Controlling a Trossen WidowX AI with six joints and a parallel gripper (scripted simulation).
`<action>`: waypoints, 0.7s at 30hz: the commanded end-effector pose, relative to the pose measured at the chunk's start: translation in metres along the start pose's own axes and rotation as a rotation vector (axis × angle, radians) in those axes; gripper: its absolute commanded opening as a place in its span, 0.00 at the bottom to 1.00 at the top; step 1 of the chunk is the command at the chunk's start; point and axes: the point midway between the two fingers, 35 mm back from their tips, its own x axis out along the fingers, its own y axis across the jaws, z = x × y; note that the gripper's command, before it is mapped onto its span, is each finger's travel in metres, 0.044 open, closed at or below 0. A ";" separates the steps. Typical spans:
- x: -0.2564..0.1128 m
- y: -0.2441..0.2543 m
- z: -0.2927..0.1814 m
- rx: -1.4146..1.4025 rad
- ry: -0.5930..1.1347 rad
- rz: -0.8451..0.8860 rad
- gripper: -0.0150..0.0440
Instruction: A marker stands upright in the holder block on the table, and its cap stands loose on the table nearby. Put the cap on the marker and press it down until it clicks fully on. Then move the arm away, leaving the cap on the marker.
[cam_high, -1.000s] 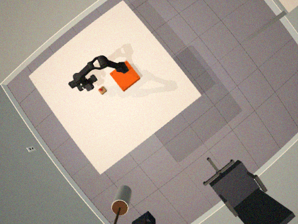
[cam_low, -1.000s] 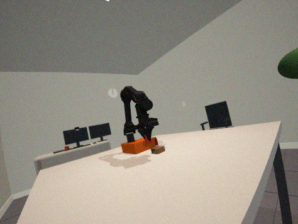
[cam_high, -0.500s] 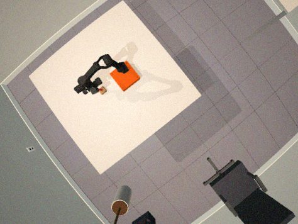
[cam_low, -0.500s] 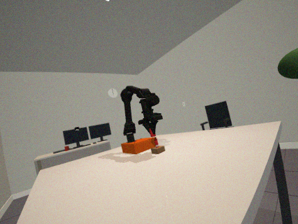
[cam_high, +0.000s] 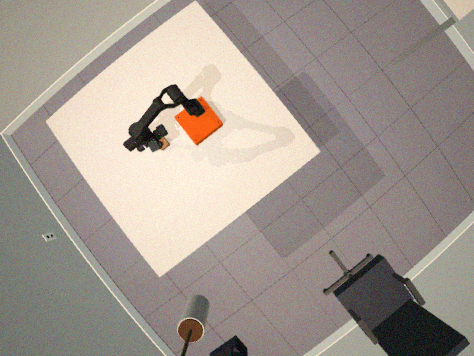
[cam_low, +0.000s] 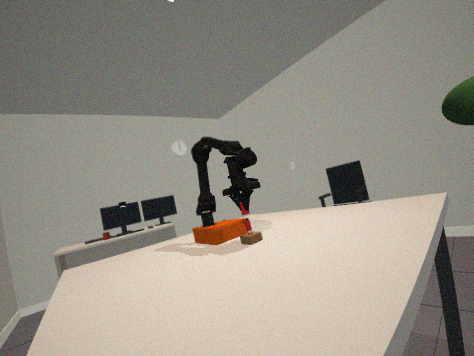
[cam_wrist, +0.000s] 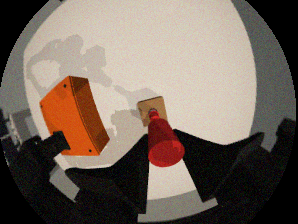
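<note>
My gripper (cam_low: 242, 205) (cam_wrist: 160, 134) is shut on the red cap (cam_low: 244, 210) (cam_wrist: 166, 147), with a black finger on each side of it. In the exterior view the cap hangs just above the red marker (cam_low: 248, 226), with a small pale gap between them. The marker stands upright in the brown holder block (cam_high: 165, 144) (cam_low: 251, 238) (cam_wrist: 158, 103). In the wrist view the cap hides most of the marker; a little red shows beyond the cap's far end. In the top view the arm covers the cap and marker.
The orange base box (cam_high: 199, 125) (cam_low: 215, 234) (cam_wrist: 70, 117) of the arm stands close beside the holder block. The pale table (cam_high: 165, 225) (cam_low: 200, 300) carries both. A desk with monitors and an office chair stand beyond the table.
</note>
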 end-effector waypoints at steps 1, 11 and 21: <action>0.004 0.002 0.000 0.005 -0.002 0.005 0.25; 0.018 0.001 0.001 0.005 -0.002 0.005 0.25; 0.035 0.001 0.001 0.005 -0.002 0.005 0.25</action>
